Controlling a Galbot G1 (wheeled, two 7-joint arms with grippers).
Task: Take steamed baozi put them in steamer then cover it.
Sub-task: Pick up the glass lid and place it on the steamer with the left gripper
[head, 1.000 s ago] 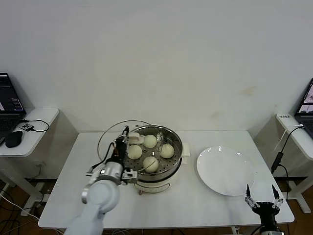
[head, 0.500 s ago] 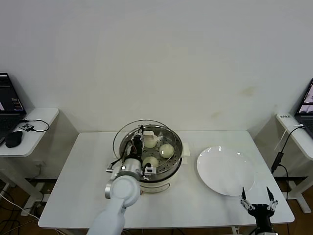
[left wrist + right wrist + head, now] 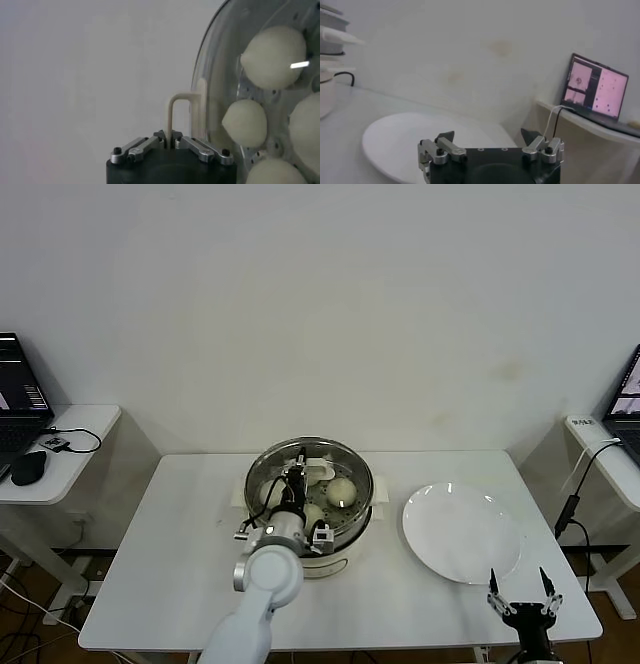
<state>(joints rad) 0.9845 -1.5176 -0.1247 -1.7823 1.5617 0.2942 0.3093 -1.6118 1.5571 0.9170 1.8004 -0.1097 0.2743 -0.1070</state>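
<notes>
four baozi (image 3: 272,56) under one cover (image 3: 345,467), one plate (image 3: 462,533).

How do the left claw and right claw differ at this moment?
The left claw is shut on the glass lid's handle over the steamer; the right claw is open and holds nothing. Left works at the table's middle; right hangs by the white plate. Both are black with metal fingers.

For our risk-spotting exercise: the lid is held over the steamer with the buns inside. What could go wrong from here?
1. The left gripper pinches only the thin handle of the cover, so the glass could swing or slip.
2. Let go off-centre, the cover might sit crooked on the steamer.
3. The baozi sit low but might get pressed.
</notes>
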